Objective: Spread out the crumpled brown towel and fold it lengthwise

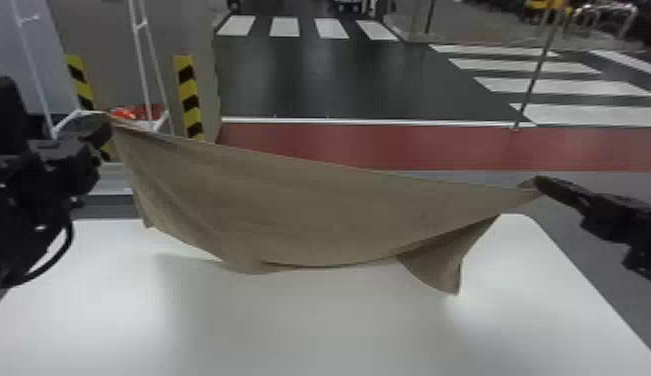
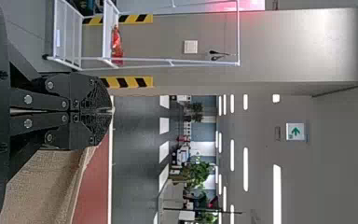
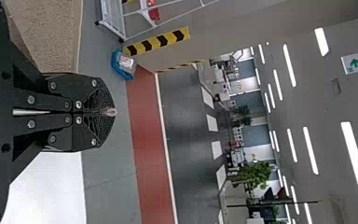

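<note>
1. Left hand and right hand, in head view, hold the brown towel stretched over the worktop. Spreading seems in progress; next it needs lowering flat. Whether its bottom touches, I cannot tell.
2. Left wrist view: fingers pressed together on towel's edge; the rest is cut off.
3. Right wrist view: likewise closed, pinching a small bit, mostly hidden.

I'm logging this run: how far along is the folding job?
Spreading looks mostly done: the towel hangs stretched along its upper edge. In hand: the left pincer and right pincer hold its upper ends raised. Laying it flat and folding lengthwise seem left; a flap dangles loose.
</note>
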Robot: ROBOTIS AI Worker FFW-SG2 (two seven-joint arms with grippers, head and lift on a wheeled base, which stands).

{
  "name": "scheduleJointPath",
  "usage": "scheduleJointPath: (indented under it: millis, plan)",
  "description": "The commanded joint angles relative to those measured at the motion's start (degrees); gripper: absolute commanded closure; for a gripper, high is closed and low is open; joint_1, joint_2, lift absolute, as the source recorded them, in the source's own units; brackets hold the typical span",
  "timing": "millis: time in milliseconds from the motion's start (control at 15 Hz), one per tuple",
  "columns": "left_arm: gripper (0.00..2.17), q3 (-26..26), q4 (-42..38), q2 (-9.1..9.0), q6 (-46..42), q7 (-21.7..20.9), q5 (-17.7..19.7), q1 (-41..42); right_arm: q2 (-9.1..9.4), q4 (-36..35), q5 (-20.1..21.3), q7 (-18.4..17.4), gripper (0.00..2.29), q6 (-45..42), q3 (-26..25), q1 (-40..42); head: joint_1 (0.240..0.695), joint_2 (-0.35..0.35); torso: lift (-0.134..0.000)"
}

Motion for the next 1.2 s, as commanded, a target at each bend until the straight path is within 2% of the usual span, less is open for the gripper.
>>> scheduleJointPath:
  millis: [0, 133, 400, 600, 667, 800, 933, 1000, 1133]
  plan:
    - [1.35, -1.9, 3.7, 0.01, 0.8, -0.1, -0.4, -5.4, -1.58, 4.8, -0.3, 1.3, 1.71, -2.9, 0.2, -4.8, 0.455, -0.079, -0.128]
    - [1.35, -2.6, 7.4, -0.69, 1.4, -0.4, -0.5, -8.9, -2.37, 9.7, -0.4, 2.6, 1.71, -5.5, 0.8, -9.0, 0.422, -0.086, -0.128]
    - [1.35, -6.8, 14.1, -1.22, 1.2, -1.0, -1.8, -16.2, -5.27, 19.9, 0.3, 4.3, 1.71, -10.3, 2.9, -17.4, 0.358, -0.108, -0.128]
    - [1.35, -7.9, 14.6, -1.48, 1.2, -1.1, -2.4, -17.5, -5.53, 21.7, 0.3, 5.0, 1.71, -11.3, 3.2, -18.3, 0.327, -0.122, -0.128]
    - [1.35, -8.0, 14.4, -1.48, 1.2, -1.1, -2.3, -17.1, -6.24, 21.7, 0.3, 5.7, 1.71, -11.3, 3.9, -17.8, 0.317, -0.127, -0.128]
    - [1.35, -7.6, 13.6, -1.22, 1.4, -1.1, -2.0, -13.9, -6.32, 21.5, -0.4, 7.2, 1.71, -12.7, 4.3, -14.3, 0.318, -0.129, -0.128]
    - [1.35, -7.0, 9.9, -0.78, 1.7, -1.7, -4.0, -7.8, -6.32, 19.6, -2.2, 8.5, 1.71, -13.8, 3.8, -8.4, 0.340, -0.127, -0.128]
    - [1.35, -6.6, 7.6, -0.78, 2.2, -1.7, -5.0, -4.9, -6.32, 17.9, -2.7, 8.6, 1.71, -14.2, 3.5, -5.9, 0.384, -0.123, -0.128]
    - [1.35, -4.6, 2.1, -0.87, 2.9, -1.1, -6.7, 1.7, -6.32, 15.1, -4.0, 9.0, 1.71, -14.3, 2.3, -1.1, 0.433, -0.122, -0.128]
